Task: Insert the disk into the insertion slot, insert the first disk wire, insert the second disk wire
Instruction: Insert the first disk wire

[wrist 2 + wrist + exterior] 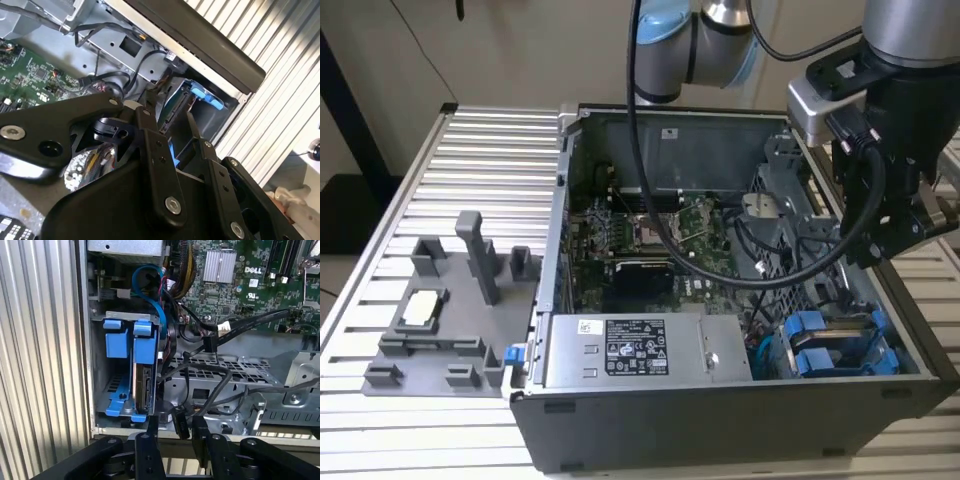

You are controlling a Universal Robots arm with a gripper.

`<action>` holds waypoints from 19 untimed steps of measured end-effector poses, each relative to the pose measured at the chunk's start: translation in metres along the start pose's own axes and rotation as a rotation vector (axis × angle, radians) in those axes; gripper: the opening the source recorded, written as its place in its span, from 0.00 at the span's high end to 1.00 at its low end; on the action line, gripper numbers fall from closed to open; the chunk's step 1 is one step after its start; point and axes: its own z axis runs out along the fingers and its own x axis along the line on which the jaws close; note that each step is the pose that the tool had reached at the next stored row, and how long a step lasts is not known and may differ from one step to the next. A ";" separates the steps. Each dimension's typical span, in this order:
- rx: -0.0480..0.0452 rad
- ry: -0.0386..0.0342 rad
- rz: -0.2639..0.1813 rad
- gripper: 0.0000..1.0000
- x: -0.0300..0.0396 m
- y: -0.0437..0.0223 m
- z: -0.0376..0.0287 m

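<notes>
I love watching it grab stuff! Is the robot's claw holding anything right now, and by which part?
Nothing, it seems. The gripper is open, its fingers apart with nothing pinched between them, close to the disk.

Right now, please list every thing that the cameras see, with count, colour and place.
Silver-grey rectangular hard drive in blue plastic frame: one, silver-grey and blue, on edge in the bay.
Grey sheet-metal drive bay: one, grey, case corner.
Thin blue cable: one, blue, looping beside the bay.
Black cables: several, black, inside the case.
Green circuit board: one, green, case middle.
Grey labelled power-supply box: one, grey, beside the bay.
Grey plastic fixture tray with posts: one, grey, the exterior view's left.
Open metal computer case: one, dark grey, on the table.
Silver slatted metal table: one, silver, beneath the case.
Robot arm: one, silver and black, above the case.
Black claw: one, black, open, near the bay.
</notes>
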 end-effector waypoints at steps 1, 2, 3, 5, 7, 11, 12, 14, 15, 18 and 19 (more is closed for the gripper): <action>0.0022 0.0020 -0.001 0.60 -0.0010 0.0004 0.0007; 0.0044 0.0042 -0.001 0.60 -0.0018 0.0009 0.0013; 0.0065 0.0063 -0.002 0.60 -0.0024 0.0014 0.0019; 0.0092 0.0095 -0.003 0.60 -0.0026 0.0020 0.0027; 0.0091 0.0111 -0.004 0.60 -0.0026 0.0020 0.0027; 0.0090 0.0125 -0.004 0.60 -0.0027 0.0021 0.0026; 0.0090 0.0129 -0.004 0.60 -0.0027 0.0021 0.0026; 0.0089 0.0134 -0.005 0.68 -0.0027 0.0021 0.0026; 0.0089 0.0138 -0.005 0.68 -0.0027 0.0021 0.0026; 0.0089 0.0147 -0.005 0.80 -0.0027 0.0021 0.0026; 0.0088 0.0150 -0.005 0.81 -0.0027 0.0021 0.0026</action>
